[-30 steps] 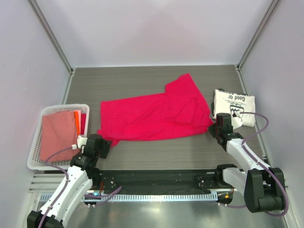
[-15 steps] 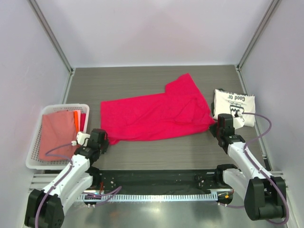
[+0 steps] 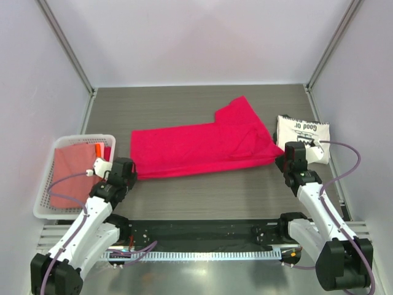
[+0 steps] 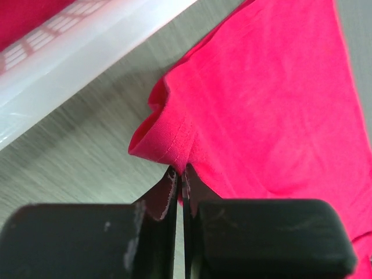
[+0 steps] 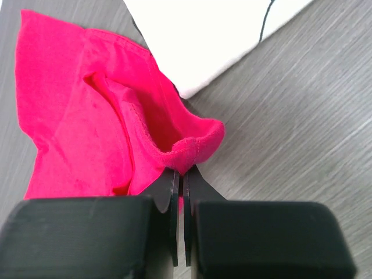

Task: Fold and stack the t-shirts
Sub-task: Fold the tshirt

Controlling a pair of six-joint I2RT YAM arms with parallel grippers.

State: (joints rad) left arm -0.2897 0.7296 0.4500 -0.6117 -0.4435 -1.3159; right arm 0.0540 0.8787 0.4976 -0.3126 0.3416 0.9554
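Observation:
The crimson-pink t-shirt [image 3: 196, 147] lies spread across the middle of the table, folded lengthwise, with a sleeve flap at its far right. My left gripper [image 3: 131, 175] is shut on its near left corner [image 4: 168, 142]. My right gripper [image 3: 279, 161] is shut on its near right hem [image 5: 186, 152]. Both pinch only a small fold of cloth. The cream t-shirt [image 3: 304, 138] with black print lies folded at the right, just beyond my right gripper; its white edge shows in the right wrist view [image 5: 203, 35].
A white lattice basket [image 3: 46, 206] holding salmon and red cloth stands at the left edge, close beside my left arm; its rim shows in the left wrist view [image 4: 70, 55]. Grey walls enclose the table on three sides.
Both grippers have carried the shirt's near edge away from me. The loose near flap has gone and the shirt is now a narrower, flatter band.

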